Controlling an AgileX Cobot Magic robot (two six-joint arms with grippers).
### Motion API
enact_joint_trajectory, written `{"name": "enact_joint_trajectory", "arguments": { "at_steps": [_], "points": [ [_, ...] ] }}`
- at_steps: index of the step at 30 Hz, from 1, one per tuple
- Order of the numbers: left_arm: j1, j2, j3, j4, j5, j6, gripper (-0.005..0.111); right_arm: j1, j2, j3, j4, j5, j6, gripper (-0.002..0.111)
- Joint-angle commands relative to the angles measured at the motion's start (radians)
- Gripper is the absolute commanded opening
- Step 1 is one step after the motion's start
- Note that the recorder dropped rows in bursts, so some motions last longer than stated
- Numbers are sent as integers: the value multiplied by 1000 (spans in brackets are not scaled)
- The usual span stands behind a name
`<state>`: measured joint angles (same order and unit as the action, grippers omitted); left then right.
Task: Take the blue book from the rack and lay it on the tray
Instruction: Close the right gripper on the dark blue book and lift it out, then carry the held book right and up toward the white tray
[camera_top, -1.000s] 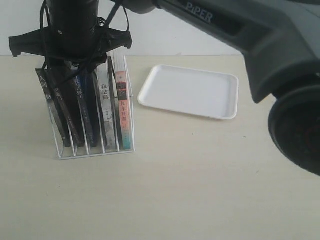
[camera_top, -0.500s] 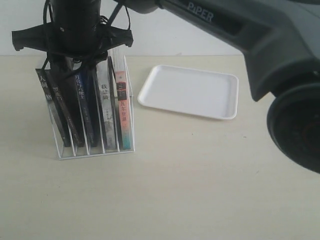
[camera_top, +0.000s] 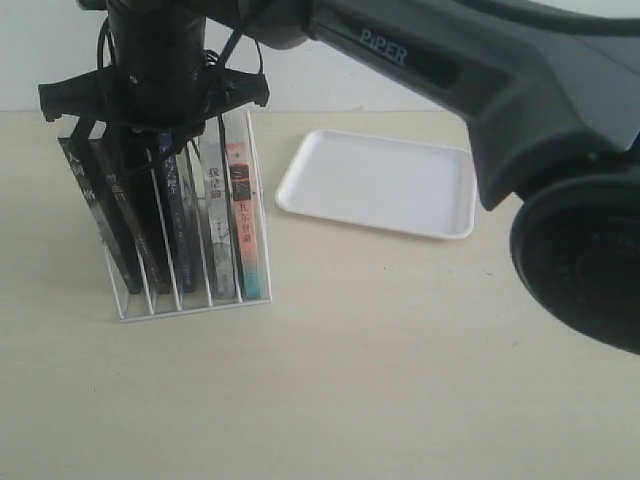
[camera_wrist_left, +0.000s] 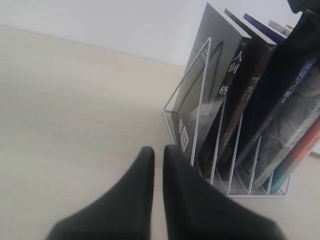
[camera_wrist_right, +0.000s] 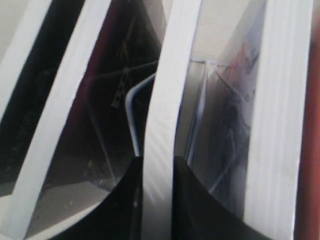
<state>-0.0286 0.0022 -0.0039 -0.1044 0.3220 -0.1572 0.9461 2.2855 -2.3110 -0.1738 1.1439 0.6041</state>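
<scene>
Our right pincer (camera_wrist_right: 157, 167) stands over the rack (camera_top: 190, 300), clamped tight on a book's white page edge. A thin paperback packed between neighbours offers only its top to grip. The blue book (camera_top: 172, 205) sits in the rack directly beneath the pincer, so we judge it is the one held, though the close view shows no cover. The tray (camera_top: 440, 232) lies close beside the rack. Our left pincer (camera_wrist_left: 157, 150), nearly closed on nothing, waits well away from the rack, perhaps to steady it.
</scene>
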Motion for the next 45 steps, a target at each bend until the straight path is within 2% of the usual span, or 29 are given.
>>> {"name": "enact_joint_trajectory", "arguments": {
  "at_steps": [1,10,29,39,42,45],
  "points": [
    [-5,-2,4,-4,-10,-3,6,-6,-45,-6,-3,-21,-24,0],
    [-5,-2,4,-4,-10,-3,6,-6,-170,-6,-54,-11,-35,0],
    [-5,-2,4,-4,-10,-3,6,-6,-195,-6,-52,12,-35,0],
    [-5,-2,4,-4,-10,-3,6,-6,-447,-6,-22,52,-141,0],
    [-5,-2,4,-4,-10,-3,6,-6,-534,-6,-74,68,-173,0],
    [-5,-2,4,-4,-10,-3,6,-6,-615,-4,-258,77,-173,0]
  ]
}}
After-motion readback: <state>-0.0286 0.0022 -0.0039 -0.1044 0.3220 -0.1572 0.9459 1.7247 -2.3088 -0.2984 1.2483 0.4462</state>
